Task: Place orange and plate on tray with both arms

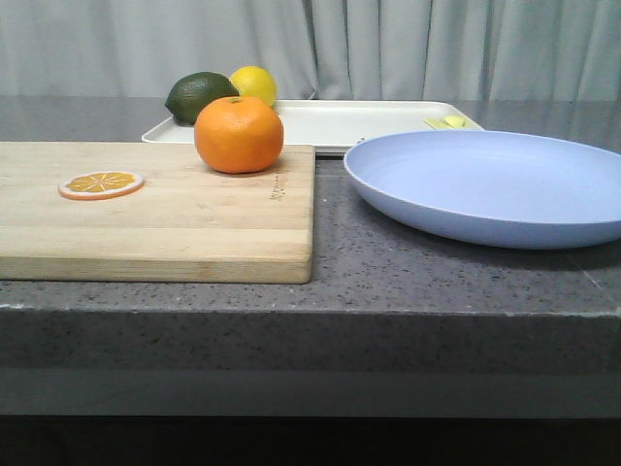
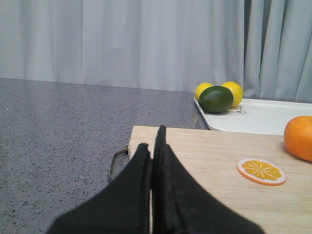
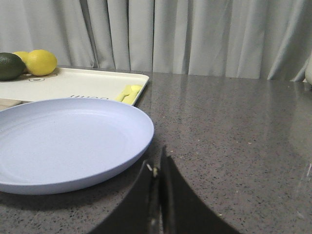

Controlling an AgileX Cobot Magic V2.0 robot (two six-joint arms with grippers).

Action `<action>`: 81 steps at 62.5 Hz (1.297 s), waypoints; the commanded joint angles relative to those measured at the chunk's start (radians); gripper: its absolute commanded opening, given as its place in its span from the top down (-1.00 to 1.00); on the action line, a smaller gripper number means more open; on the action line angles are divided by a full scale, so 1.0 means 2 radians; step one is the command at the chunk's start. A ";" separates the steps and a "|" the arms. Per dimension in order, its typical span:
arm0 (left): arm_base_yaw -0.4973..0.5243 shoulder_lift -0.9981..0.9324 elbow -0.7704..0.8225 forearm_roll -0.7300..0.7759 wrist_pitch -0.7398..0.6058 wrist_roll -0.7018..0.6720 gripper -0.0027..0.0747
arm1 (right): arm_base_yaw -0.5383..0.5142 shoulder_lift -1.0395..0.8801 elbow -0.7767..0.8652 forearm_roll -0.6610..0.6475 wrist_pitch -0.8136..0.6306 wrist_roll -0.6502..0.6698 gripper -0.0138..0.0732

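The orange [image 1: 239,134] sits at the far right corner of the wooden cutting board [image 1: 175,223]; its edge shows in the left wrist view [image 2: 300,137]. The pale lavender-blue plate [image 1: 495,184] lies on the counter at the right, also in the right wrist view [image 3: 63,141]. The cream-white tray [image 1: 340,122] lies behind both, also in both wrist views [image 2: 258,116] [image 3: 73,84]. My left gripper [image 2: 154,141] is shut and empty over the board's left end. My right gripper [image 3: 158,163] is shut and empty beside the plate's rim. Neither shows in the front view.
A dark green avocado [image 1: 202,97] and a yellow lemon [image 1: 254,85] sit on the tray's far left corner; a second lemon [image 2: 204,89] shows behind. An orange slice [image 1: 101,183] lies on the board. A small yellow item [image 1: 450,122] lies on the tray's right. Grey curtains hang behind.
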 commanded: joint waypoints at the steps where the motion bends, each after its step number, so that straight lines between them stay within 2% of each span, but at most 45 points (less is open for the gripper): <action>1: -0.005 -0.009 0.013 -0.003 -0.038 -0.003 0.98 | -0.002 -0.009 -0.012 -0.005 -0.042 -0.003 0.84; 13: -0.005 -0.009 0.013 -0.003 -0.063 -0.003 0.98 | -0.002 -0.009 -0.012 -0.004 -0.042 -0.002 0.84; 20: -0.005 -0.009 -0.003 -0.003 -0.063 -0.003 0.98 | -0.002 -0.009 -0.023 0.019 -0.024 -0.001 0.84; 39: -0.005 0.035 -0.193 -0.003 0.132 -0.003 0.98 | -0.003 0.014 -0.143 0.019 0.096 -0.001 0.84; 63: -0.005 0.190 -0.404 -0.006 0.326 -0.003 0.98 | -0.003 0.161 -0.331 -0.008 0.203 -0.001 0.84; 72: -0.005 0.231 -0.419 -0.011 0.333 -0.003 0.98 | -0.003 0.216 -0.372 -0.013 0.236 -0.001 0.84; 81: -0.005 0.250 -0.414 -0.012 0.333 -0.003 0.98 | -0.003 0.255 -0.374 -0.013 0.233 -0.001 0.84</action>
